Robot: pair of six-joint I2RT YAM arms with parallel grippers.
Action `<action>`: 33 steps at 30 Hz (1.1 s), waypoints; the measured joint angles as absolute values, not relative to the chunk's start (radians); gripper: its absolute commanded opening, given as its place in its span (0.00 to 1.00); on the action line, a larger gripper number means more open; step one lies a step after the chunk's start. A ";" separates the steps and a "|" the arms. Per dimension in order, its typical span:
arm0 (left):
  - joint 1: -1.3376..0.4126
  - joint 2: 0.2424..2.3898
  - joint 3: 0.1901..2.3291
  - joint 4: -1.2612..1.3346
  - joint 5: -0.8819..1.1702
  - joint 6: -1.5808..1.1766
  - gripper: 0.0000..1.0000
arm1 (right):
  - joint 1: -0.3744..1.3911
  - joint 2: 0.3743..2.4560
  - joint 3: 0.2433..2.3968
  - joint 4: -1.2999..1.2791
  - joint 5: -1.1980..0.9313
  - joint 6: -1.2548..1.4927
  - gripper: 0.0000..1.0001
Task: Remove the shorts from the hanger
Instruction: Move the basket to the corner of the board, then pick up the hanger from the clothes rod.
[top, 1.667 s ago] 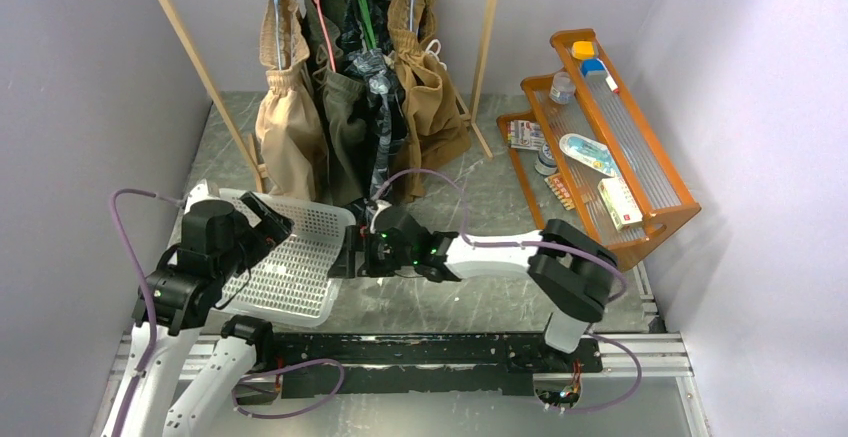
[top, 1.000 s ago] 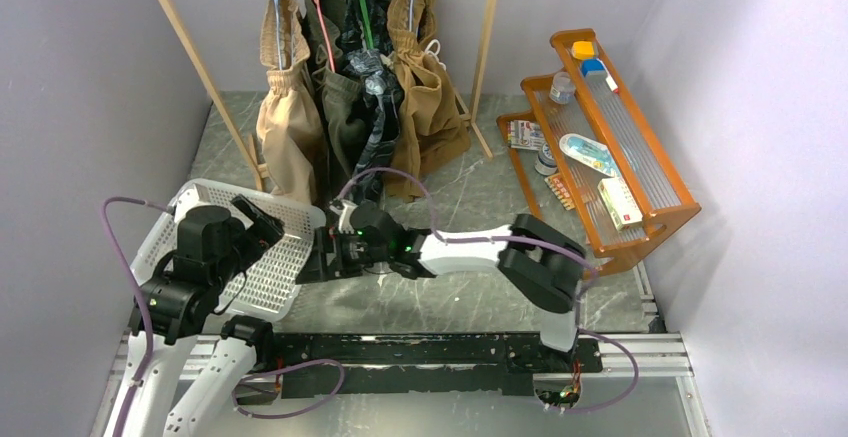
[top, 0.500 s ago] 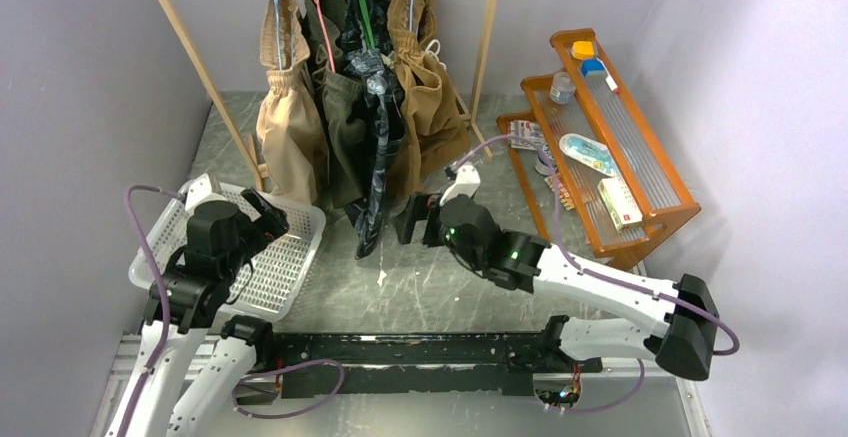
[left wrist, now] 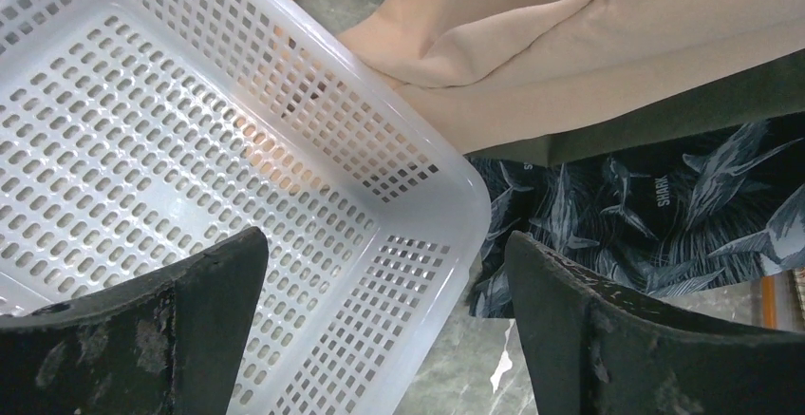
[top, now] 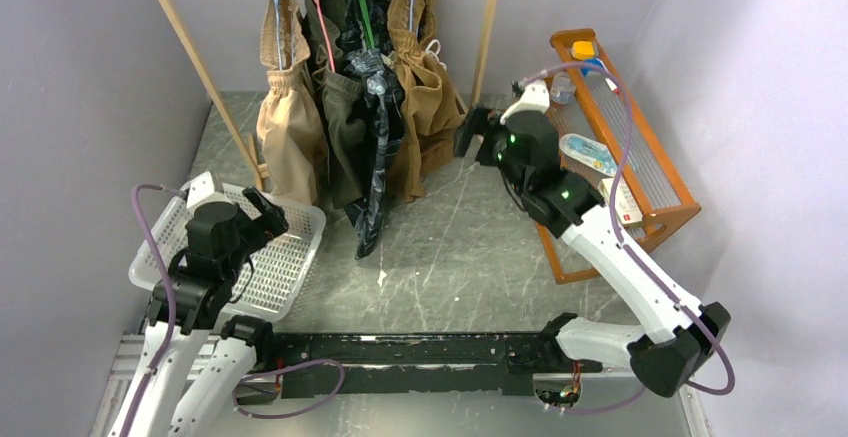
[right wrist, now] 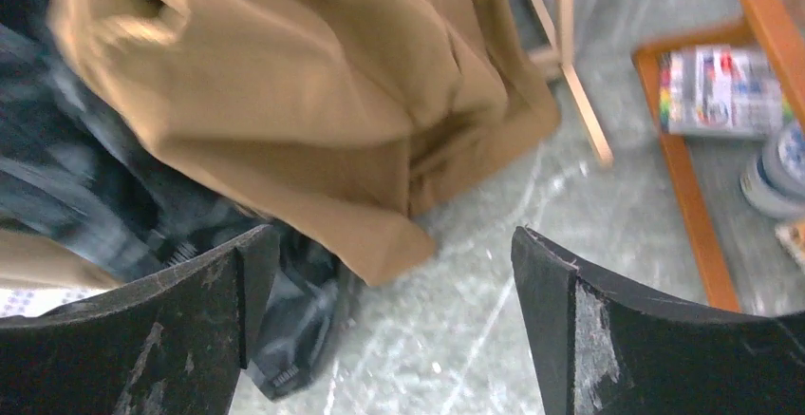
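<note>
All four pairs hang on the wooden rack (top: 195, 60), upper centre of the top view, one hanger each. Left to right: light beige shorts (top: 285, 137), olive green shorts (top: 342, 137), dark shark-print shorts (top: 378, 162), tan brown shorts (top: 432, 107). The dark pair hangs lowest, with its hem down near frame centre. The left gripper (top: 268, 213) is at lower left over the white basket (top: 275, 277), claw spread wide and holding nothing. In its wrist view the basket fills the left, with the beige hem at top centre behind the basket's far corner; touching or just beside, can't tell. The shark print is at right. The right gripper (top: 470, 135) is at upper right of centre, just beside the tan pair and apart from it, between the rack and the orange shelf (top: 568, 37). Its claw is also wide and holding nothing. In its wrist view tan fabric fills the upper left and the dark pair sits blurred at lower left.
</note>
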State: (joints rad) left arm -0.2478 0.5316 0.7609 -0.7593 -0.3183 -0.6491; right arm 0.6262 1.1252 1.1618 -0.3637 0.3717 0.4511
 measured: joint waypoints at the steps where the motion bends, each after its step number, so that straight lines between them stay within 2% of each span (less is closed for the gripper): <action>1: -0.248 0.517 0.757 -0.752 -0.327 -0.649 0.99 | 0.620 1.147 1.205 -0.357 0.356 0.441 0.93; 8: -0.248 0.486 0.745 -0.737 -0.338 -0.646 0.99 | 0.570 1.395 1.593 -0.371 0.180 0.376 0.82; 11: -0.248 0.498 0.745 -0.737 -0.338 -0.646 0.99 | 0.557 1.503 1.744 -0.391 0.110 0.369 0.81; 15: -0.248 0.528 0.745 -0.733 -0.336 -0.643 0.99 | 0.556 1.570 1.819 -0.387 0.033 0.374 0.80; 18: -0.248 0.550 0.745 -0.732 -0.331 -0.643 0.99 | 0.555 1.623 1.888 -0.400 -0.012 0.374 0.76; 26: -0.247 0.561 0.745 -0.729 -0.319 -0.642 0.99 | 0.556 1.822 2.118 -0.453 -0.013 0.326 0.71; 29: -0.247 0.561 0.745 -0.729 -0.318 -0.642 0.99 | 0.555 1.901 2.197 -0.472 0.017 0.294 0.54; 33: -0.245 0.561 0.745 -0.728 -0.311 -0.642 0.99 | 0.557 1.965 2.250 -0.477 0.068 0.264 0.56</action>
